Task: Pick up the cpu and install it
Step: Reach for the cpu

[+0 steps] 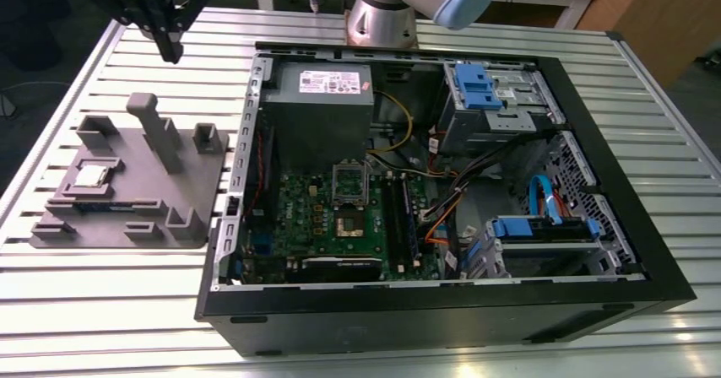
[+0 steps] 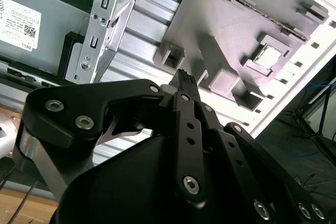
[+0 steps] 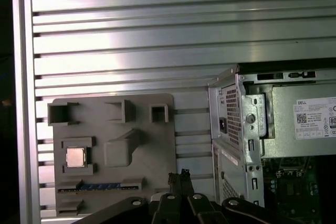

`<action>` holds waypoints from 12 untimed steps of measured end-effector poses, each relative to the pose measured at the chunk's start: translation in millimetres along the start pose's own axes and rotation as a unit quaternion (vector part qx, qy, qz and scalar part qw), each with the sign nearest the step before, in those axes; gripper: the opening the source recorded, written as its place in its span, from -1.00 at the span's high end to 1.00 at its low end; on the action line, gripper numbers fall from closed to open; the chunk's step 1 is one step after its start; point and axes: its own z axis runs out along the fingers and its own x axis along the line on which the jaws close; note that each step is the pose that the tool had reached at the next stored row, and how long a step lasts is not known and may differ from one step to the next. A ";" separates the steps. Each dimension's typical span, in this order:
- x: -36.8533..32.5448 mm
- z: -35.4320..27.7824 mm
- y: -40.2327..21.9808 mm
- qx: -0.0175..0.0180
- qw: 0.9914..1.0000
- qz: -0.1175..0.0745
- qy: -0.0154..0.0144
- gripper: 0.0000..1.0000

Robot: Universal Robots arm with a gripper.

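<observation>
The cpu [image 1: 90, 175] is a small silver square lying in a recess of the grey fixture plate [image 1: 186, 192], at the exterior view's left beside the open computer case [image 1: 451, 310]. In both wrist views the cpu [image 3: 76, 157] [image 2: 269, 56] rests flat in its pocket on the fixture plate [image 3: 152, 145] [image 2: 220, 3]. My gripper [image 1: 172, 53] hangs high over the plate's edge nearest the case, well apart from the chip. Its black fingers are shut with nothing between them, and the gripper [image 3: 179, 176] [image 2: 185, 76] points toward the plate's edge nearest the case.
Inside the case, the motherboard's silver-framed socket bracket [image 1: 348, 184] sits at the centre, with a grey power supply [image 1: 321, 91] behind it and blue drive bays [image 1: 485, 87] at the right. Upright posts [image 1: 152, 129] rise from the fixture plate. The slatted aluminium table [image 1: 113, 310] surrounds everything.
</observation>
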 end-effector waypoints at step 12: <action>4.0 0.2 -0.3 0.000 1.000 0.000 0.000 0.80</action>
